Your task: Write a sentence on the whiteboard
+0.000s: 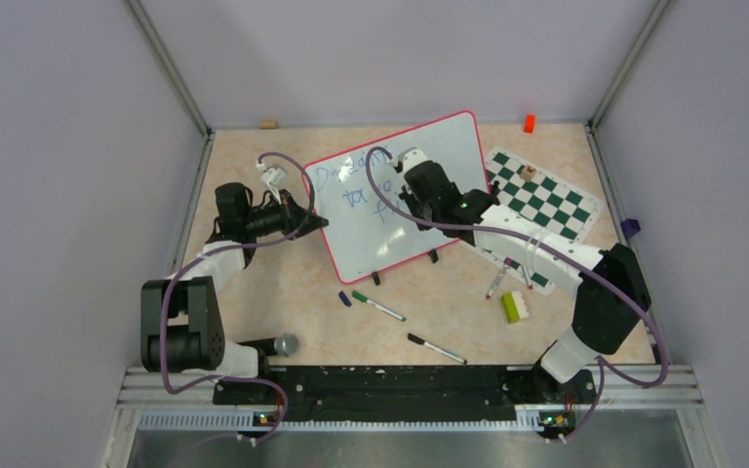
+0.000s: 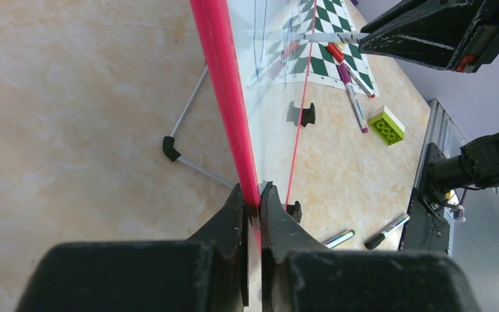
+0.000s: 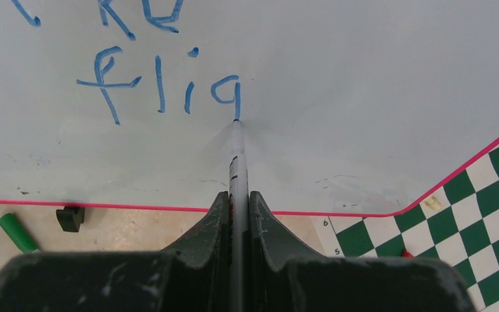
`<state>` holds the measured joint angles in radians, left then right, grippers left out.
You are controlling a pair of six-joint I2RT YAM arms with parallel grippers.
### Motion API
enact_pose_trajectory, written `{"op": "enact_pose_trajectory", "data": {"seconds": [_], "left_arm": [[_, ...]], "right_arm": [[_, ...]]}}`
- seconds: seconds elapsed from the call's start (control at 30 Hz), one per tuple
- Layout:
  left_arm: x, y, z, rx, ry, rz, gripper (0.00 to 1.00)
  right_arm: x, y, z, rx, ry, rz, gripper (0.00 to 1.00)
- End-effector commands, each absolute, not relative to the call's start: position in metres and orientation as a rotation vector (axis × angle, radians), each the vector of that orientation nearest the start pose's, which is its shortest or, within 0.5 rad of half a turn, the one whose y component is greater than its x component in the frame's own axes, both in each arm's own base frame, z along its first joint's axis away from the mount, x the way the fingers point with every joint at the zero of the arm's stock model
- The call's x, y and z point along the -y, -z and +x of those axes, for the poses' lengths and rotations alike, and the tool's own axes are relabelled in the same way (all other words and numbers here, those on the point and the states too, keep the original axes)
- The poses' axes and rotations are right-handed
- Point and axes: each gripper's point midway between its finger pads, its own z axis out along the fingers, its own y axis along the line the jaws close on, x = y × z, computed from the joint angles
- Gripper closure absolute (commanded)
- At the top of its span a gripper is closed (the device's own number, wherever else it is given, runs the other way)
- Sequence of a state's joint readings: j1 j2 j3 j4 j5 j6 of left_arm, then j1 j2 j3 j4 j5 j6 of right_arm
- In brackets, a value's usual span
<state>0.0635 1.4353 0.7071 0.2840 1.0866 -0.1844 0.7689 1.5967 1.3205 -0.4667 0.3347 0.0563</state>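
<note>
The whiteboard point(image 1: 375, 210) with its red frame stands tilted on two small black feet at mid table. My left gripper point(image 1: 304, 219) is shut on its left red edge point(image 2: 224, 97), jaws pinching the frame point(image 2: 253, 203). My right gripper point(image 1: 412, 200) is shut on a white marker point(image 3: 236, 162) whose tip touches the board point(image 3: 364, 78) just below the last letter. The sentence point(image 1: 351, 185) is blue handwriting; the right wrist view shows its lowest line reading "flig" point(image 3: 159, 88). Part of the lettering is hidden behind my right arm.
A green-and-white chess mat point(image 1: 541, 200) lies right of the board with small pieces on it. Loose markers point(image 1: 378, 305) point(image 1: 436, 348), a purple marker point(image 1: 497, 281), a blue cap point(image 1: 344, 299) and a green brick point(image 1: 512, 307) lie in front. An orange block point(image 1: 529, 123) sits at the back.
</note>
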Motion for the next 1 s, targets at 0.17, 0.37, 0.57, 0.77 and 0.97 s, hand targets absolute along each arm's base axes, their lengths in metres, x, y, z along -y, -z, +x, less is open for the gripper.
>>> {"op": "enact_pose_trajectory", "data": {"seconds": [0.17, 0.37, 0.57, 0.77, 0.97], "left_arm": [[0.139, -0.146, 0.337, -1.839, 1.041, 0.584, 1.00], [0.139, -0.145, 0.336, -1.839, 1.043, 0.585, 1.00], [0.139, -0.145, 0.337, -1.839, 1.042, 0.584, 1.00], [0.139, -0.145, 0.337, -1.842, 1.044, 0.582, 1.00], [0.139, -0.145, 0.336, -1.841, 1.043, 0.584, 1.00]], "right_arm": [[-0.265, -0.171, 0.340, -2.190, -0.146, -0.627, 1.00], [-0.276, -0.187, 0.346, -2.143, -0.202, -0.611, 1.00], [-0.274, -0.202, 0.349, -2.116, -0.197, -0.590, 1.00], [-0.264, -0.230, 0.344, -2.068, -0.217, -0.548, 1.00], [-0.254, -0.245, 0.354, -2.038, -0.218, -0.489, 1.00]]}}
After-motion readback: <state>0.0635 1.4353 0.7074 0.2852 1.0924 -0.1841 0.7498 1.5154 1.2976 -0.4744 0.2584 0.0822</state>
